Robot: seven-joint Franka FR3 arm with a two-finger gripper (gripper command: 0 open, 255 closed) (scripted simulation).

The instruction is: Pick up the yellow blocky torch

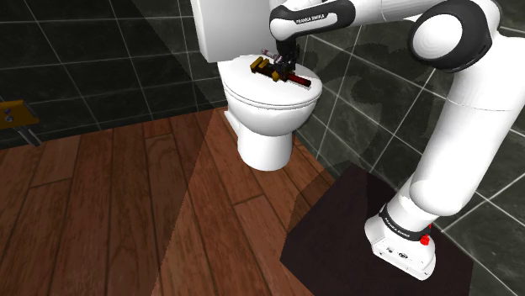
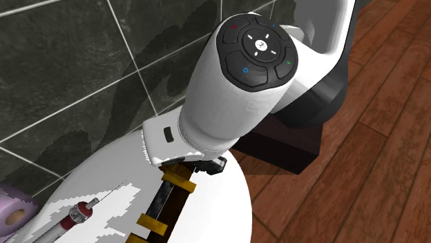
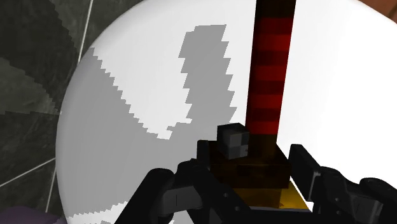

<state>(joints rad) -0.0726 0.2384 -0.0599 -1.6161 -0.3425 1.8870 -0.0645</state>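
The white toilet [image 1: 265, 143] stands under the pincer, and its closed lid [image 3: 114, 159] lies directly beneath the fingertips, a grey shadow falling across it ahead of them. On that lid rests the blocky torch [image 3: 267, 76]. Its dark, yellow-footed block sits right between the fingers, with a small grey cube on top. Its red-and-black banded shaft runs straight out ahead of the pincer, flat along the lid.

The pincer [image 3: 251, 172] is down at the torch, one black finger [image 3: 203, 181] on each side of the block and drawn in against it. By the wrist view I judge it to be clamped on the torch rather than merely straddling it.

The approach and the closing therefore look done. The lift is not, since in the shoulder view the torch [image 1: 300, 81] lies on the lid. What is left is to raise it clear, keeping the long shaft from dragging.

A small red-and-silver tube [image 2: 74, 215] lies on the lid off to one side of the pincer, well apart from it.
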